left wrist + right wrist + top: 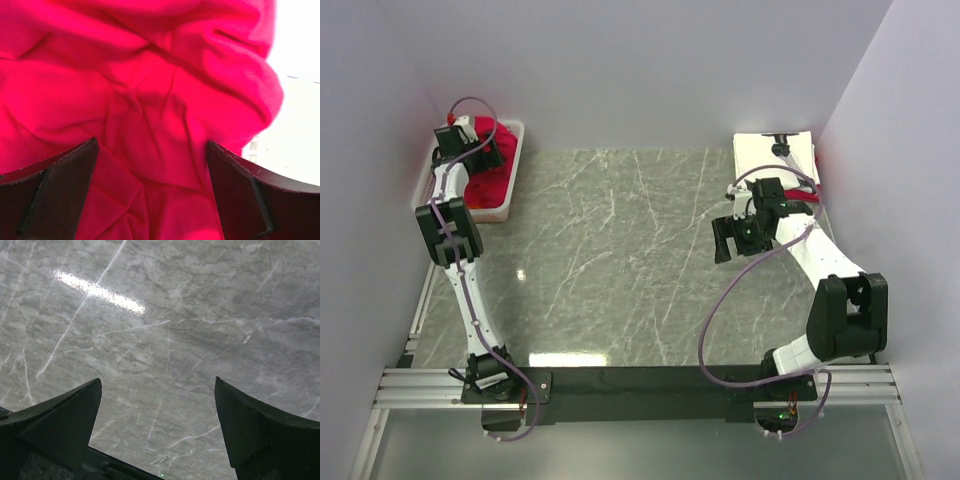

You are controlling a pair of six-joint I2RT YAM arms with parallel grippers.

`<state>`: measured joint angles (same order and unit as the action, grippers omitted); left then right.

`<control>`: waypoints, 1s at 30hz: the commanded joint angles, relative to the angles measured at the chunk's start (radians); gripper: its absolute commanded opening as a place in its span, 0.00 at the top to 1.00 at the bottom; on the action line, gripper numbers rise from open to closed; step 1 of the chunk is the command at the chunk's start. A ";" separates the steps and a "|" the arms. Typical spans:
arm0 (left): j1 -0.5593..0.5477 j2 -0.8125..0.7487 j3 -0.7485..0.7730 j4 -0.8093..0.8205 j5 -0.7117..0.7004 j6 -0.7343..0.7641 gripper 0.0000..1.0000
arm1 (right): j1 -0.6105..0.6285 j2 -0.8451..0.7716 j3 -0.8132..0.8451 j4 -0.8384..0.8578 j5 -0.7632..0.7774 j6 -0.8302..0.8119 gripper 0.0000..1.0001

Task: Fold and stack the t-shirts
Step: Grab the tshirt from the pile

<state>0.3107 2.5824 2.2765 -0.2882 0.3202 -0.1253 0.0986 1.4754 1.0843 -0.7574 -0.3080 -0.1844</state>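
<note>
A crumpled crimson-red t-shirt lies in the white basket at the far left. My left gripper reaches down into the basket. In the left wrist view the red t-shirt fills the picture, and the left gripper stands open with its two dark fingers wide apart and pressed into the fabric. A folded white t-shirt with a black print lies at the far right, with a red edge showing beside it. My right gripper hangs open above the bare marble, empty.
The grey marble tabletop spreads between the two arms. White walls close in at the left, back and right. The right arm's cable loops over the table's right side. A metal rail runs along the near edge.
</note>
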 commanded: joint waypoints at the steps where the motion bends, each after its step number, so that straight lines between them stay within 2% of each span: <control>1: -0.002 0.010 0.049 0.080 -0.004 -0.014 0.06 | 0.001 0.017 0.055 -0.014 0.017 -0.012 0.00; 4: -0.004 0.024 0.051 0.112 0.005 -0.017 0.21 | 0.001 0.034 0.068 -0.022 0.015 -0.013 0.00; 5: -0.001 0.022 0.051 0.121 0.016 -0.025 0.33 | 0.001 0.042 0.071 -0.029 0.014 -0.015 0.00; 7: -0.001 0.015 0.049 0.155 0.043 -0.037 0.47 | 0.003 0.042 0.074 -0.031 0.014 -0.016 0.00; 8: -0.001 -0.001 0.049 0.165 0.051 -0.046 0.65 | 0.001 0.039 0.072 -0.030 0.014 -0.017 0.00; 10: -0.001 -0.024 0.051 0.204 0.042 -0.060 0.80 | 0.001 0.033 0.065 -0.028 0.012 -0.018 0.00; 11: 0.001 -0.051 0.060 0.210 0.046 -0.066 0.93 | 0.001 0.026 0.062 -0.026 0.010 -0.018 0.00; 12: 0.002 -0.065 0.067 0.222 0.055 -0.071 0.99 | 0.003 0.020 0.057 -0.025 0.009 -0.018 0.00; 16: 0.010 -0.181 0.061 0.270 0.059 -0.106 0.99 | 0.003 -0.006 0.048 -0.014 -0.003 -0.020 0.00; 24: 0.013 -0.409 0.063 0.281 0.092 -0.077 0.99 | 0.001 -0.052 0.039 -0.008 -0.032 -0.021 0.00; 30: 0.005 -0.534 0.089 0.281 0.187 -0.172 0.99 | 0.001 -0.099 0.026 0.007 -0.033 -0.017 0.00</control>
<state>0.3256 2.1429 2.3127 -0.0898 0.4183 -0.2329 0.0986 1.4315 1.1088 -0.7704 -0.3305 -0.1989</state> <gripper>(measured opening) 0.022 0.999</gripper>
